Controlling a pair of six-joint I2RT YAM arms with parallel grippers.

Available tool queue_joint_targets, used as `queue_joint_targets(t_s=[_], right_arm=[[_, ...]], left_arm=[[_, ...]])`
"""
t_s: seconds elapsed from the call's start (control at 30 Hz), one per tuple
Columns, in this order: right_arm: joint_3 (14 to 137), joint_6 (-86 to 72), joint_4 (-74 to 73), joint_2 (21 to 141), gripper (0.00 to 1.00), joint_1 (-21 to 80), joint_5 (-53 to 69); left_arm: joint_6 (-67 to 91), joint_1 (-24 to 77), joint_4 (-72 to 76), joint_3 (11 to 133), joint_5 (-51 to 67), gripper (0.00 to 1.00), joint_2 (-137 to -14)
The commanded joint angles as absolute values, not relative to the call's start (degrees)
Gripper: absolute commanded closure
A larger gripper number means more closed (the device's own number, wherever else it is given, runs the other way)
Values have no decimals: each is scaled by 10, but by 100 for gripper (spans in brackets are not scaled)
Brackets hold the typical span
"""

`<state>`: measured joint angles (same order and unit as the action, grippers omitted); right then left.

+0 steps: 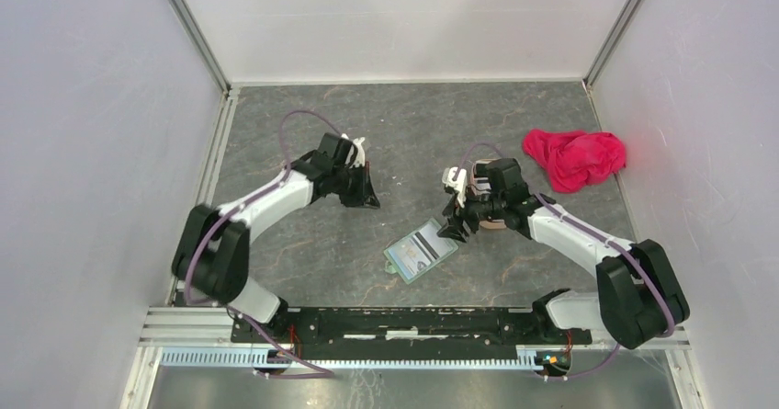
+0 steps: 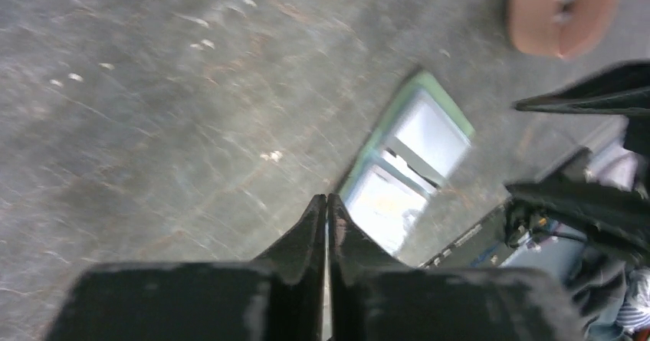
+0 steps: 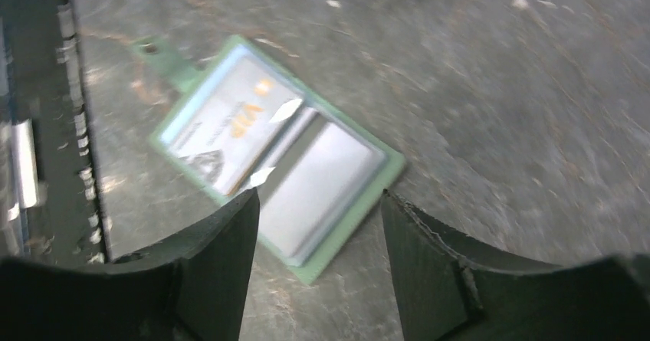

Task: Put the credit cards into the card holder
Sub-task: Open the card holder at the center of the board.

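The card holder (image 1: 421, 250) lies open and flat on the table, sage green with pale pockets. In the right wrist view the card holder (image 3: 280, 153) shows a whitish credit card (image 3: 222, 122) with orange print in one pocket. The other pocket has a pale grey face, and I cannot tell whether that is a card. My right gripper (image 3: 318, 203) hovers open just over the holder's far corner, with nothing between its fingers. It sits at the holder's right end (image 1: 457, 226). My left gripper (image 2: 328, 199) is shut and empty, up and to the left of the holder (image 1: 366, 193).
A red-pink cloth (image 1: 574, 158) lies crumpled at the back right. A pinkish-brown oblong tray (image 2: 563, 11) sits beyond the holder, near the right arm. White walls close in the table at the back and both sides. The arms' mounting rail (image 1: 413, 322) runs along the near edge.
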<state>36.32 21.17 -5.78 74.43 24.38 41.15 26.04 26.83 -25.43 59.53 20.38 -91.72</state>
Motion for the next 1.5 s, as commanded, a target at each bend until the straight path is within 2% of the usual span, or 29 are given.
queue_joint_targets(t_s=[0.0,0.03,0.07,0.1,0.13,0.2,0.27,0.37,0.4,0.6,0.7,0.83,0.93,0.97,1.0,1.07,1.13,1.27,1.33,1.47], right_arm=[[399,434,-186,730,42,262,582],[395,501,-222,726,54,286,585],[383,544,-228,719,64,314,573],[364,575,-221,712,79,337,559],[351,604,-214,707,98,360,550],[337,620,-194,709,100,390,514],[344,607,-180,724,100,415,470],[354,570,-155,752,100,462,414],[357,566,-153,763,100,478,398],[382,549,-157,829,100,542,342],[387,457,-92,842,100,546,283],[391,339,-6,849,100,549,146],[388,282,43,863,96,550,72],[387,266,53,867,92,550,66],[387,261,53,871,86,550,72],[393,274,37,870,81,549,127],[421,315,-34,858,81,538,225],[490,445,-211,847,83,467,432],[494,475,-243,836,82,421,476],[475,429,-217,830,83,351,492]], left_arm=[[287,299,-137,485,288,84,-750],[305,309,-107,456,287,75,-716],[320,317,-81,426,279,71,-678],[334,321,-55,399,270,69,-644],[345,322,-30,374,259,66,-611],[366,323,18,328,214,55,-543],[386,323,82,279,181,40,-480],[441,322,183,215,158,5,-422],[458,322,204,202,155,1,-419],[468,322,134,218,143,2,-439],[469,322,123,213,128,3,-426],[481,322,114,206,118,4,-410],[505,322,117,195,116,6,-402],[514,322,120,192,113,8,-400],[524,322,122,188,110,9,-398],[547,322,135,179,104,13,-396],[576,322,159,169,102,21,-401],[589,323,182,170,119,29,-429],[585,326,193,177,128,32,-450],[570,352,214,188,125,36,-509]])
